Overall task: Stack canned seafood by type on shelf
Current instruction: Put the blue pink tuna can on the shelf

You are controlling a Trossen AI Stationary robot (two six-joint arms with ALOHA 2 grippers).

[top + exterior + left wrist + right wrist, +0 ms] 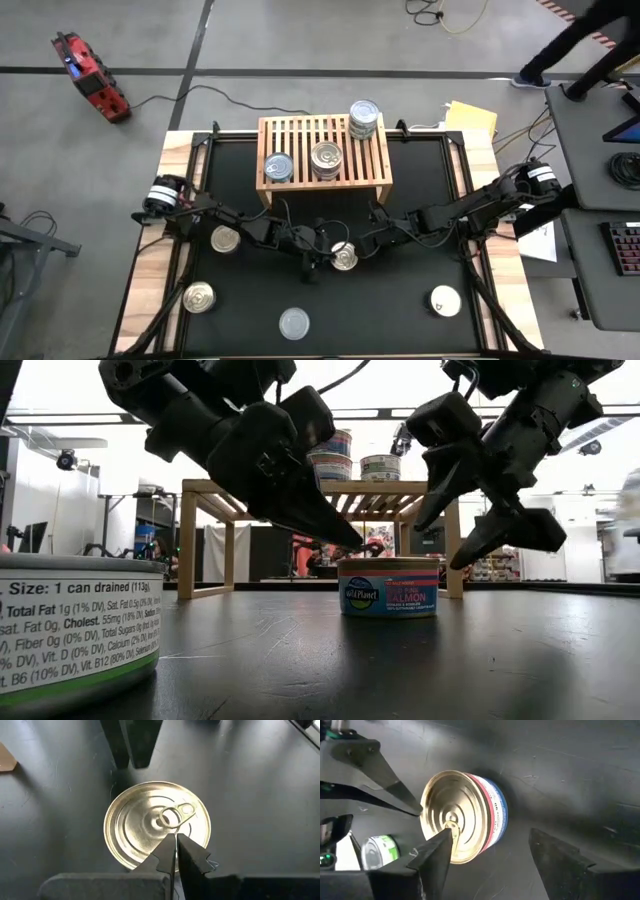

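While the salmon can stands upright on the mat in front of the shelf, the right gripper hangs wide open just above & beside it, nearer than the left gripper, which is shut w/ tips over the lid.

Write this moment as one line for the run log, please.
left gripper: shut, above salmon can lid | right gripper: open, beside same can | can: on table, before shelf
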